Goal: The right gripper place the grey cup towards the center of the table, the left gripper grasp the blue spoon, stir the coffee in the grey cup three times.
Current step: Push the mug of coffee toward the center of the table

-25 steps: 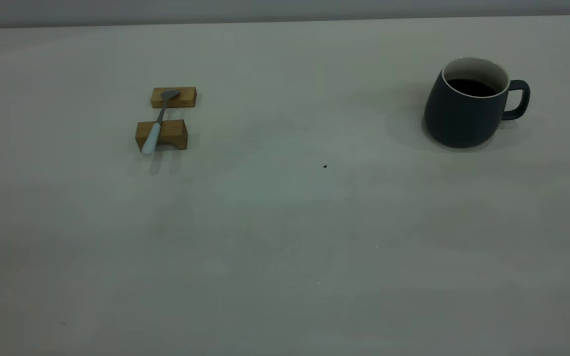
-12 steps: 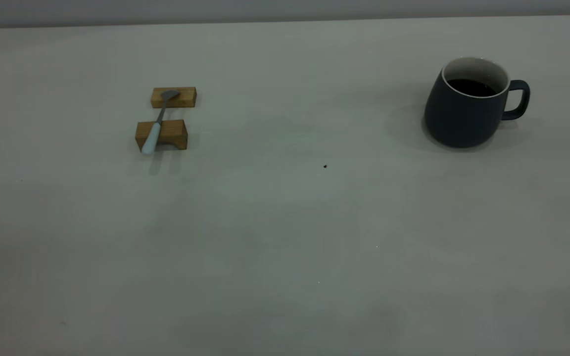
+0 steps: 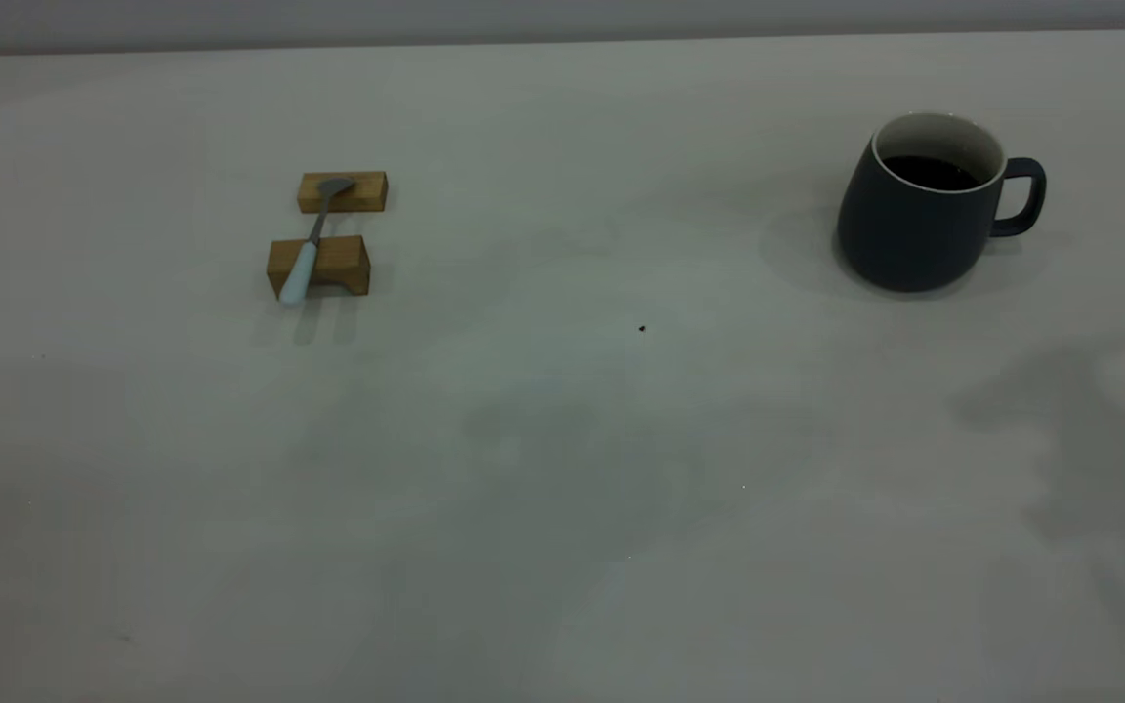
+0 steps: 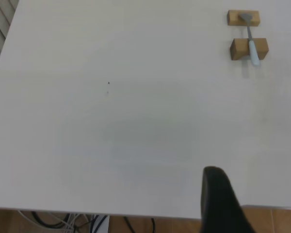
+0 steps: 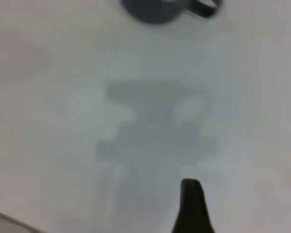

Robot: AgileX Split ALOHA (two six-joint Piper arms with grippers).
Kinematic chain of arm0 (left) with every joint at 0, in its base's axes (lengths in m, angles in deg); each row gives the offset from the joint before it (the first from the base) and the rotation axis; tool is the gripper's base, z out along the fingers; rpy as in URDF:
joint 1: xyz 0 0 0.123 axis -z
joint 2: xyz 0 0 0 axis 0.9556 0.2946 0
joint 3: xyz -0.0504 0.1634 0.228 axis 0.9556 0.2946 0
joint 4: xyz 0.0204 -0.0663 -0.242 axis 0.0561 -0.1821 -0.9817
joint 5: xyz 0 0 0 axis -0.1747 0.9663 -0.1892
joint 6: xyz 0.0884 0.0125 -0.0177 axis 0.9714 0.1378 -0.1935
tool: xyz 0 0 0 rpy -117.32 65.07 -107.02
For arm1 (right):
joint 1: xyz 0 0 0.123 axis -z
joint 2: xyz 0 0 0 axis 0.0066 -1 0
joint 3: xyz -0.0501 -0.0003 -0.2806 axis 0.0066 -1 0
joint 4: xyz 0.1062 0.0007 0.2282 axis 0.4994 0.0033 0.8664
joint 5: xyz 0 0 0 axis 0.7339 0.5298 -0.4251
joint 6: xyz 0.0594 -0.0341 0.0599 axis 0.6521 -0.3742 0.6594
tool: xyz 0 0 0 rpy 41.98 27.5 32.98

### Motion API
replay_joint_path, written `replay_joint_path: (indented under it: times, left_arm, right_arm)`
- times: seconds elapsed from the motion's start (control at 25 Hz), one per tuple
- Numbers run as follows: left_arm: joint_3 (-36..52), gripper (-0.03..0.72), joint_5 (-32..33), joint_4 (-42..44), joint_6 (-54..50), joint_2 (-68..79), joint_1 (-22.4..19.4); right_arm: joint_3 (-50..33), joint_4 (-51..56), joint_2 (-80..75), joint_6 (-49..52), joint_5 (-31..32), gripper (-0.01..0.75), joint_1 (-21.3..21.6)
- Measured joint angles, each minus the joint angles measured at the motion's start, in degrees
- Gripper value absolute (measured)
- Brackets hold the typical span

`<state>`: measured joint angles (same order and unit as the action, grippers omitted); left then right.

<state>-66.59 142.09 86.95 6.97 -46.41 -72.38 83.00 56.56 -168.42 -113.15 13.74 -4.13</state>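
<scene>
The grey cup stands upright at the table's far right, handle pointing right, with dark coffee inside. The blue spoon lies across two wooden blocks at the far left, pale handle toward the front. Neither gripper shows in the exterior view. In the left wrist view my left gripper hangs open over the table's front edge, far from the spoon. In the right wrist view my right gripper is open above bare table, one finger showing, the cup well ahead of it.
Two brown wooden blocks carry the spoon. A tiny dark speck marks the table near its middle. An arm's shadow lies on the table in front of the cup. Cables hang below the front edge.
A dark arm shadow has spread across the table's front right, reaching toward the cup. Cup, spoon and blocks have not moved.
</scene>
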Motion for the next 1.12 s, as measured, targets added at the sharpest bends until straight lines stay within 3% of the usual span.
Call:
replay_joint_path:
  times: [0.6,0.76,1.12]
  left_arm:
    - [0.00,0.446,0.00,0.00,0.00,0.00,0.00]
    - [0.00,0.446,0.00,0.00,0.00,0.00,0.00]
    - [0.00,0.446,0.00,0.00,0.00,0.00,0.00]
  right_arm:
    - [22.89,-7.12,-36.06,-12.64,-1.94,0.593,-0.79]
    - [25.86,-11.66,-41.03,-16.56,-2.51,0.593,-0.79]
    - [26.23,-17.95,-45.94,-22.09,-10.10,0.593,-1.03]
